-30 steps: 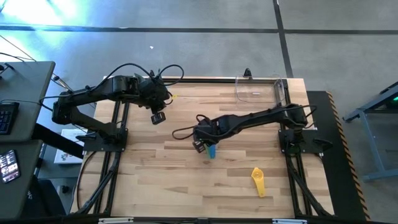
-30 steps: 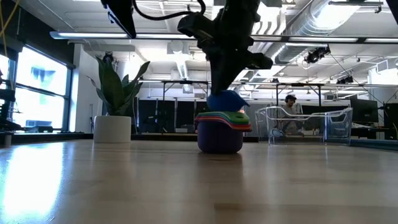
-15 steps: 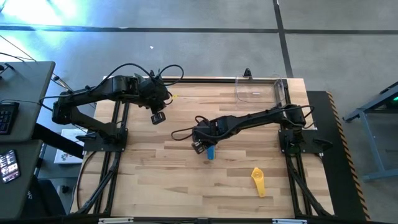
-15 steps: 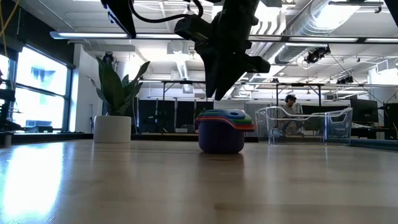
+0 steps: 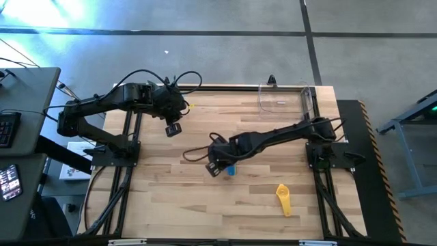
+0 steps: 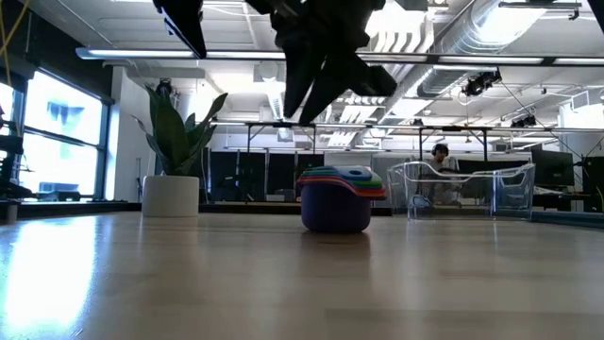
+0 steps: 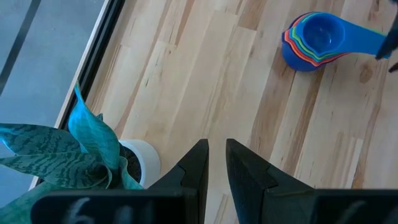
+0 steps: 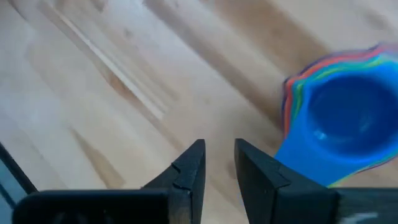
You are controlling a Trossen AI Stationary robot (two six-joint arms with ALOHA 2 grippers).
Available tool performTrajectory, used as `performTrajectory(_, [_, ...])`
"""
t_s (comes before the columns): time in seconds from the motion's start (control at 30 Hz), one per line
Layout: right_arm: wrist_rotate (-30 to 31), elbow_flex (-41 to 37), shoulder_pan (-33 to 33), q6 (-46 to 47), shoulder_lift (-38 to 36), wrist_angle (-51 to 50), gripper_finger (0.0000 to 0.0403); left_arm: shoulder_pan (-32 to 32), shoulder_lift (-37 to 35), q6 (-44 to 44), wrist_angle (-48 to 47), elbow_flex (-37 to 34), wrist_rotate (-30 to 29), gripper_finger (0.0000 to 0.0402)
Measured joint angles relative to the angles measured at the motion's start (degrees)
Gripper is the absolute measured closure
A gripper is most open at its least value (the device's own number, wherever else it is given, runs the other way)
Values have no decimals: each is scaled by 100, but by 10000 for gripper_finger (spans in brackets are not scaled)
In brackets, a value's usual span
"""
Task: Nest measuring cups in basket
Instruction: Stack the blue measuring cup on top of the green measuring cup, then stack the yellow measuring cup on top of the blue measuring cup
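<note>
Right end effector (image 5: 216,169) is hovering mid-desk beside the cup stack (image 5: 231,168), fingers narrowly apart, empty. Yellow cup (image 5: 283,198) is lying near the front edge; basket (image 5: 287,100) is sitting at the back-right corner. Left end effector (image 5: 173,129) is waiting, slightly parted.

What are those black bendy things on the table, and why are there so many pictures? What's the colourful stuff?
Those are two robot arms, each ending in a two-fingered gripper. One picture looks straight down from above, one looks across from table height, and two come from little cameras on the arms' wrists. On the wooden table stands a stack of colourful plastic measuring cups, with a blue one on top. A yellow plastic measuring cup lies alone, and a clear plastic basket sits at the far corner. A white potted plant stands there too. The right gripper hangs beside the stack, open, holding nothing. The left gripper waits near the plant, also holding nothing.
</note>
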Motion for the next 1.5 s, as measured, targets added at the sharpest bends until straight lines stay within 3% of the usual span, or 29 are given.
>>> performTrajectory(0.17, [-250,0,138,364,203,1,325,2,0,19,1,0,0,355])
performTrajectory(1.2, [-263,-10,140,967,520,-642,325,1,0,37,9,0,0,355])
performTrajectory(1.37, [-182,257,188,792,522,-693,325,2,0,37,11,0,0,355])
performTrajectory(1.5, [47,696,285,791,524,-1429,325,2,0,37,9,0,0,355])
